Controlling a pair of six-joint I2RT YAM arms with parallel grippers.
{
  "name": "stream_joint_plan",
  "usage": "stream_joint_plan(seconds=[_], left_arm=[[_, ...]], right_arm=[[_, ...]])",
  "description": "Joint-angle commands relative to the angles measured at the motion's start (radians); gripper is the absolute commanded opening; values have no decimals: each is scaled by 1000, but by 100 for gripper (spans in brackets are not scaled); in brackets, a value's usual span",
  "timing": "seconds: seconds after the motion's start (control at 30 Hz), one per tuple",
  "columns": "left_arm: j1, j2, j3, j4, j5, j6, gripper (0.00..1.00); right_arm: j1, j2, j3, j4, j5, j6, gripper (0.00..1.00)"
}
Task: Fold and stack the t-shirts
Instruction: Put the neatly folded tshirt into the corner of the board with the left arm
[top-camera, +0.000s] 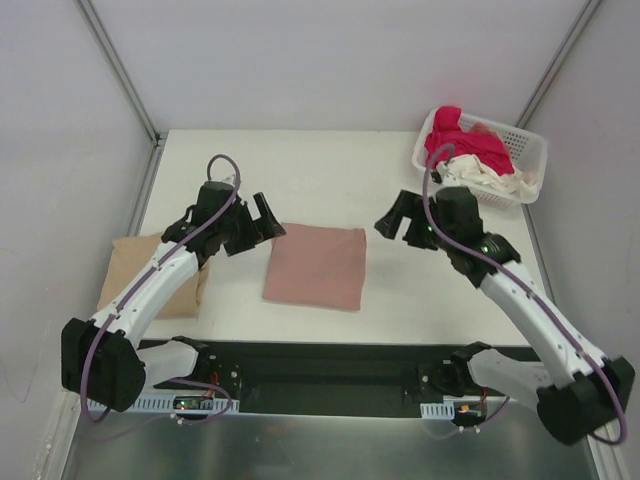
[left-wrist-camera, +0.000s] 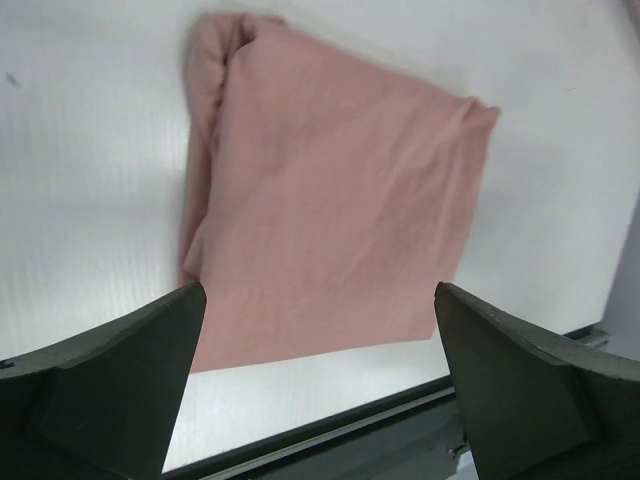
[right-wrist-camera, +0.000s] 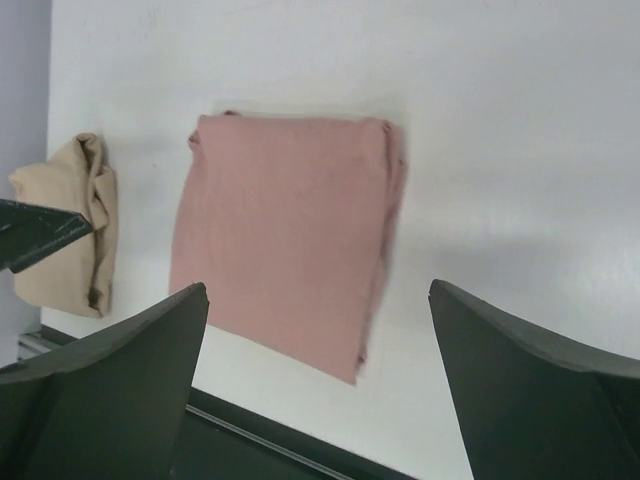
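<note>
Dark fingers (left-wrist-camera: 120, 390) fill the bottom corners of your left wrist view, nearest the lens. They are spread wide with nothing between them.

In the top view, at the left of the frame, you have the folded tan t-shirt (top-camera: 128, 262) lying at the table's (top-camera: 320, 170) left edge, partly under the left arm. Just right of it, your left gripper (top-camera: 270, 220) hangs with its jaws spread, close to the upper left corner of the pink t-shirt (top-camera: 315, 265) and gripping none of it. That pink t-shirt lies folded into a flat, squarish shape at the centre of the frame, between your two grippers. The left fingertips do not touch the cloth.

Right of centre, your right gripper (top-camera: 393, 218) also stands wide and empty, near the shirt's upper right corner and apart from it. In its wrist view the pink fold sits above and between the fingers.

At the upper right, the white basket (top-camera: 530, 150) holds a magenta-red t-shirt (top-camera: 455, 140) and a cream t-shirt (top-camera: 490, 180), both crumpled.
</note>
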Motion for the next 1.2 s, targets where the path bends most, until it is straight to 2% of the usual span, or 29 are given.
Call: stream_joint_plan(seconds=[0.0,0.13,0.23,0.5,0.63,0.73,0.83,0.97,1.03,1.17], left_arm=[[-2,62,-54,-48,-33,63,99],[-2,160,-51,-46,-30,81,99],[-4,251,-33,-46,-44,84,97],[-35,469,59,-46,-91,89,82],[-38,571,91,-48,-129,78,63],[-59,625,110,-46,-125,70,56],[-97,664,130,-48,-123,73,39],[-120,679,148,-60,-131,78,3],[-127,665,163,-95,-183,99,0],[-157,602,189,-224,-390,144,0]], right_arm=[[5,-211,-182,-127,117,-31,97],[2,-397,-290,-204,133,-51,97],[3,-458,-319,-246,146,-75,97],[5,-474,-319,-264,159,-115,97],[3,-469,-334,-243,156,-154,97],[3,-463,-345,-230,166,-172,97],[3,-463,-359,-223,188,-178,97],[2,-474,-366,-218,220,-197,97],[2,-486,-376,-217,232,-206,97],[1,-495,-400,-209,307,-215,97]])
